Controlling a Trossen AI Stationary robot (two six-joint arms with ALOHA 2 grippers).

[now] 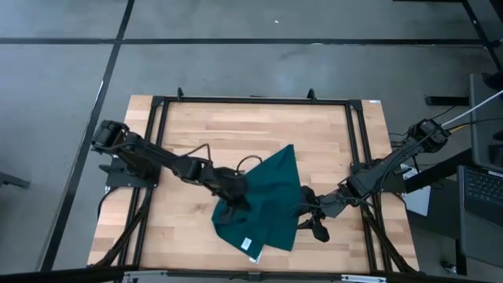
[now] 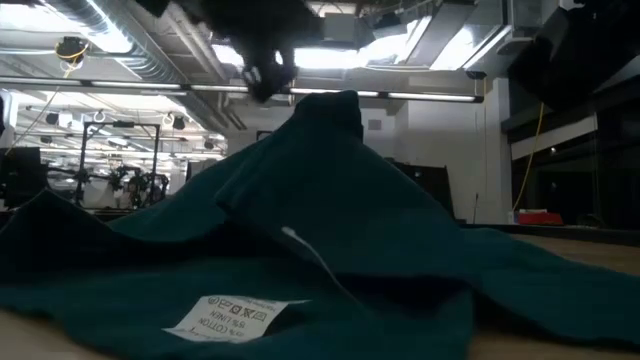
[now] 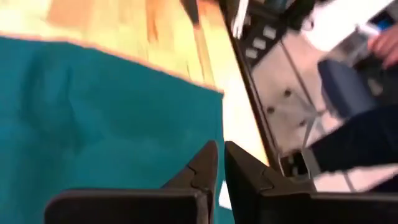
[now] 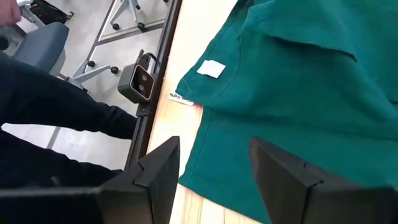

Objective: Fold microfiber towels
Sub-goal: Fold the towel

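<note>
The dark teal towel (image 1: 267, 204) lies rumpled on the wooden table. One corner points to the far side (image 1: 293, 149). Its white tag (image 1: 250, 244) is at the near edge and also shows in the low view (image 2: 232, 315). In the low view the cloth rises in a fold (image 2: 335, 110). My left gripper (image 1: 228, 206) is over the towel's left edge, and in its wrist view (image 3: 222, 152) the fingers are shut with no cloth showing between them. My right gripper (image 1: 314, 220) is open at the towel's near right edge (image 4: 199, 149), one finger on either side of it. My left gripper stands over the towel's left edge (image 3: 221, 118) with its fingers shut. I cannot tell whether it touches the cloth.
A black metal frame (image 1: 355, 141) runs round the table. The low camera (image 4: 143, 81) is mounted at the near edge. A person's legs (image 4: 56, 112) and a chair (image 4: 43, 40) are beside the table, and a hand (image 3: 385, 43) shows beyond it. Bare wood (image 1: 196, 134) lies at the far left.
</note>
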